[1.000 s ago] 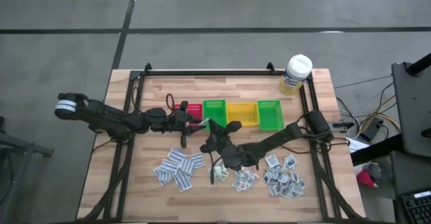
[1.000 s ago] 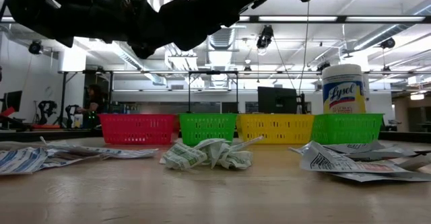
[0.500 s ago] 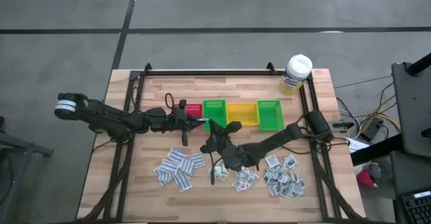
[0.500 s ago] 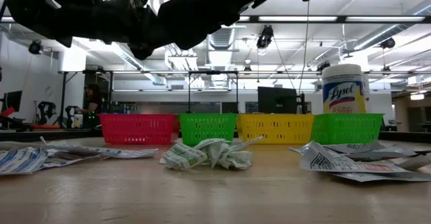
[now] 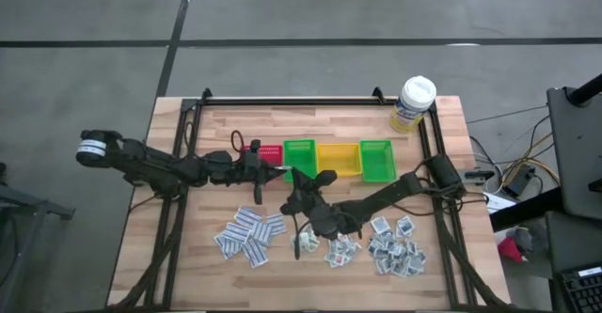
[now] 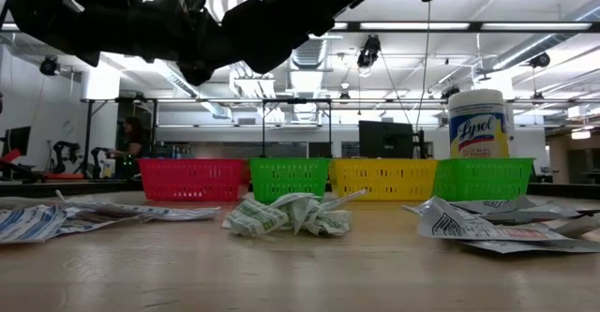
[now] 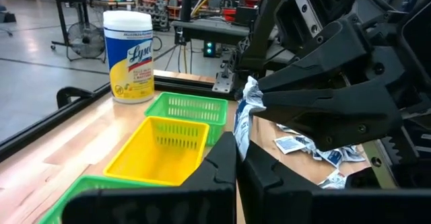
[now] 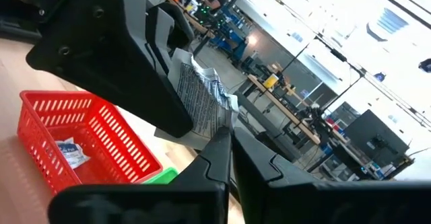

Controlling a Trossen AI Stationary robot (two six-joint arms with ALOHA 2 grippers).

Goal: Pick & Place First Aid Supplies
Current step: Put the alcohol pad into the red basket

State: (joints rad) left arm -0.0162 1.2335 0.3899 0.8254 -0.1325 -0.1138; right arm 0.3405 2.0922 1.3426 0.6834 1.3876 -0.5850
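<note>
- White crinkled paper packet (image 7: 246, 113) with grey print is pinched between my two hands above the surface, both clamping it from opposite sides.
- My left hand (image 5: 282, 169) reaches in from the left, fingers clenched on one edge of that packet, just in front of the small red plastic bin (image 5: 267, 152).
- My right hand (image 5: 290, 174) comes up from the right and meets it there, fingers clenched on the same packet; in its wrist view the packet (image 8: 201, 101) sticks up between the tips.
- A packet already lies inside the red bin (image 8: 67, 148).
- The green bin (image 5: 299, 155), yellow bin (image 5: 338, 159) and second green bin (image 5: 375, 159) stand in a row beside the red one.
- Strip-shaped white packets (image 5: 247, 235) lie fanned on the wooden surface (image 5: 198, 257) at front left; squarish packets (image 5: 397, 247) are heaped at front right, with a crumpled bunch (image 6: 289, 215) between them.
- The white-capped bottle with yellow label (image 5: 413, 103) stands at the far right corner.
</note>
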